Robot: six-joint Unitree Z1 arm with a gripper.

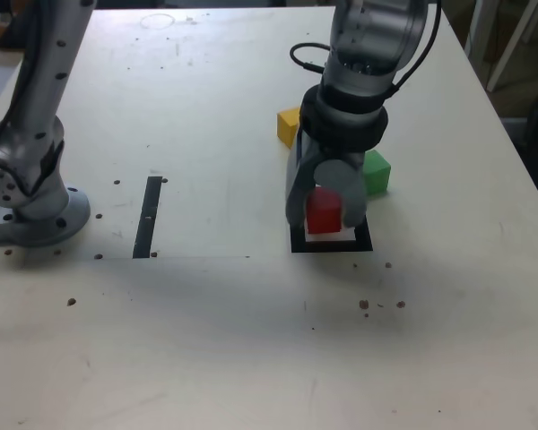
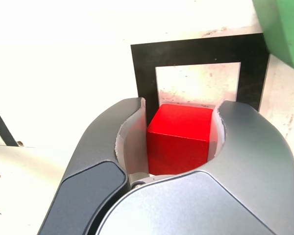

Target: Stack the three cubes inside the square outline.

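No readable text or labels

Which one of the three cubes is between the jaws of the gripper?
The red cube, over the square outline. The green cube and yellow cube are outside the jaws.

Bright glare bleaches the worktop in the wrist view; the exterior view is dimmer, slightly soft, its background dark.

1 black tape strip; table
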